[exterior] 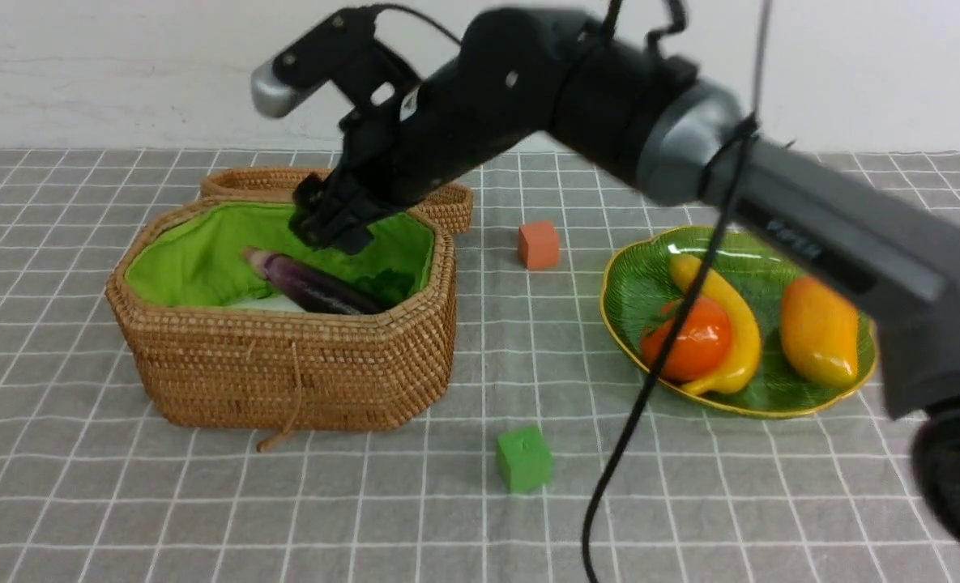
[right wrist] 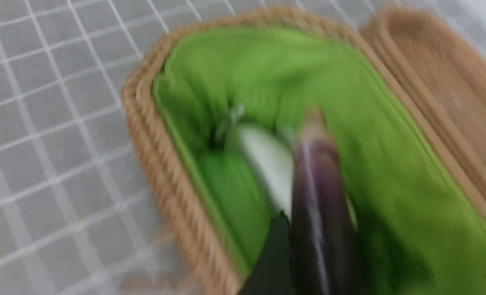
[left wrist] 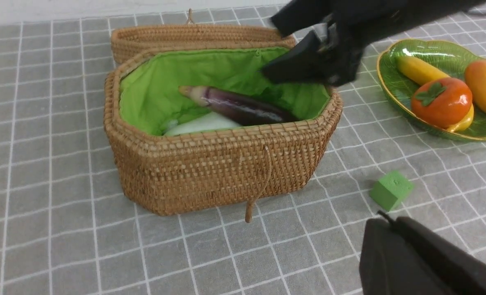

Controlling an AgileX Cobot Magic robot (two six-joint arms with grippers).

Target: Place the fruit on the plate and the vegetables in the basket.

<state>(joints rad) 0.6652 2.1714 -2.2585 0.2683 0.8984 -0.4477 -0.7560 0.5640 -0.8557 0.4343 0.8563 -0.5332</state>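
The wicker basket (exterior: pixel 285 372) with green lining holds a dark purple eggplant (exterior: pixel 309 283) lying slantwise on a white radish (exterior: pixel 273 304). In the right wrist view a blurred green shape (right wrist: pixel 226 184) lies beside the radish (right wrist: pixel 267 164). My right gripper (exterior: pixel 334 223) hangs just over the basket's back rim, open, its fingers wide apart with the eggplant (right wrist: pixel 320 205) lying free next to one finger. The green plate (exterior: pixel 609 308) on the right carries a banana (exterior: pixel 723 300), a persimmon (exterior: pixel 686 340) and a mango (exterior: pixel 820 328). My left gripper (left wrist: pixel 384 219) is shut and empty above the cloth.
An orange cube (exterior: pixel 538 244) sits between basket and plate. A green cube (exterior: pixel 523 459) lies nearer the front. The basket's lid (exterior: pixel 447 202) lies folded back behind it. A black cable (exterior: pixel 650 380) hangs from the right arm in front of the plate.
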